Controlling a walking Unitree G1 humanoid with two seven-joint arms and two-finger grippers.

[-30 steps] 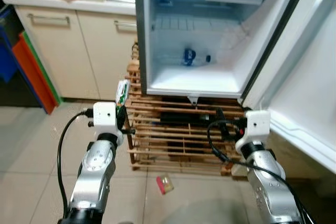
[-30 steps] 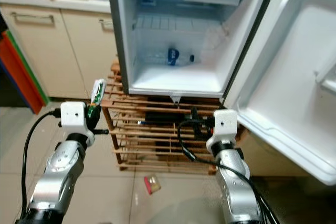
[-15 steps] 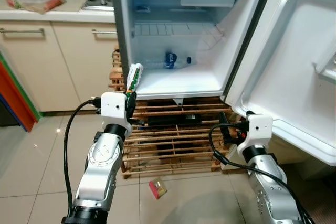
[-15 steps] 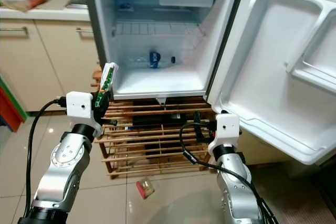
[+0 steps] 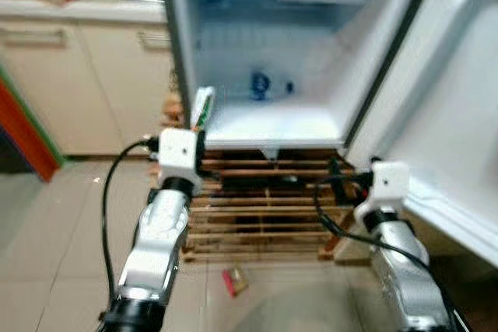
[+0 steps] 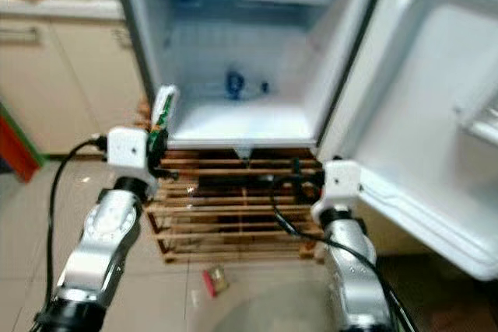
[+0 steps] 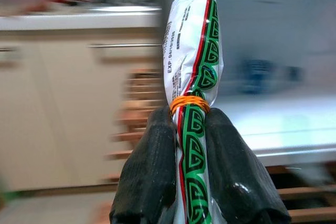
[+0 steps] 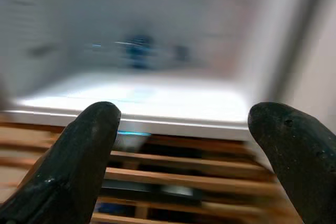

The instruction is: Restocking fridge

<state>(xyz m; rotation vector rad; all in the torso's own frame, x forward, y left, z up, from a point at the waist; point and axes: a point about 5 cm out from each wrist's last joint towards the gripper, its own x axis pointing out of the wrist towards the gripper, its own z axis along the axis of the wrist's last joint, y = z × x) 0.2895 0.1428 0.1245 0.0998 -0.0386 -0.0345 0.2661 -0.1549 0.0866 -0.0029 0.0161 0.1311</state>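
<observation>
The left gripper (image 7: 191, 182) is clamped on a white packet (image 7: 193, 72) with green and red print and an orange rubber band around its neck; the two black fingers (image 7: 149, 177) press it from either side and the packet stands upright between them. In the left eye view the packet (image 5: 201, 106) sits left of centre, just in front of the lower left corner of the open fridge (image 5: 272, 126), near the edge of its white floor. At the back of that floor, in the upper middle of the frame, lies a bottle with a blue label (image 5: 259, 85) (blurred, so no more can be told of it). The right gripper (image 8: 184, 150) hangs with its fingers spread wide apart and holds nothing, low in front of the wooden pallet (image 5: 264, 207) under the fridge. The fridge door (image 5: 459, 114) stands open at the right. On the tiled floor, lower centre, lies a small red and tan packet (image 5: 233, 278). Cream cabinets (image 5: 85, 75) fill the upper left.
</observation>
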